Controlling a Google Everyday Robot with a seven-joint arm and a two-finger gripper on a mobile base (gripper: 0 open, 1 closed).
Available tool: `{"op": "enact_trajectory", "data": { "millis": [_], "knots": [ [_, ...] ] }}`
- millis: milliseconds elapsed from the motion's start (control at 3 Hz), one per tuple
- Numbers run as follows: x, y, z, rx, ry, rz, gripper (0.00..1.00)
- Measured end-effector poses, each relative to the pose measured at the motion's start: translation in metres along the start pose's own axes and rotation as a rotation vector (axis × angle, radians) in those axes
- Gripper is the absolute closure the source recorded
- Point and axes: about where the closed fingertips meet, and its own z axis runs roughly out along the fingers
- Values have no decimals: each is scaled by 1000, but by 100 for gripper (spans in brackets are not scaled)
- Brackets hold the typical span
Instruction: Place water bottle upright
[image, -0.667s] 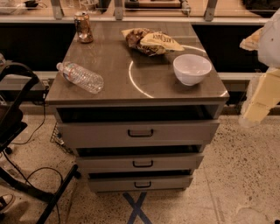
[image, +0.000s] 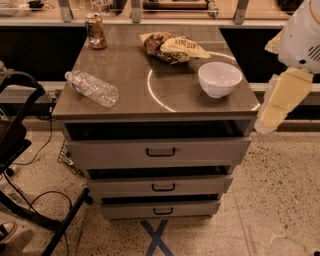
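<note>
The water bottle (image: 93, 88) is clear and ribbed with a white cap. It lies on its side near the front left corner of the cabinet top (image: 175, 100), cap pointing to the back left. My gripper (image: 266, 122) hangs off the right edge of the cabinet, well above the level of the top. It is far to the right of the bottle and holds nothing that I can see.
A copper-toned can (image: 95, 31) stands at the back left. A chip bag (image: 172, 47) lies at the back middle. A white bowl (image: 219, 78) sits at the front right, near my gripper. Drawers (image: 160, 151) below; a black chair frame (image: 20, 150) stands at the left.
My arm and gripper have moved a little to the left, closer to the right edge of the cabinet. The bottle and the other objects have not moved.
</note>
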Motion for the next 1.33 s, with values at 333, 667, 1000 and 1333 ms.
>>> {"op": "enact_trajectory", "data": {
  "millis": [333, 667, 1000, 1333],
  "knots": [
    [-21, -40, 24, -17, 73, 129, 0],
    [-58, -84, 41, -17, 120, 232, 0],
    [-120, -125, 57, 31, 111, 273, 0],
    [-204, -142, 71, 78, 38, 250, 0]
  ]
}}
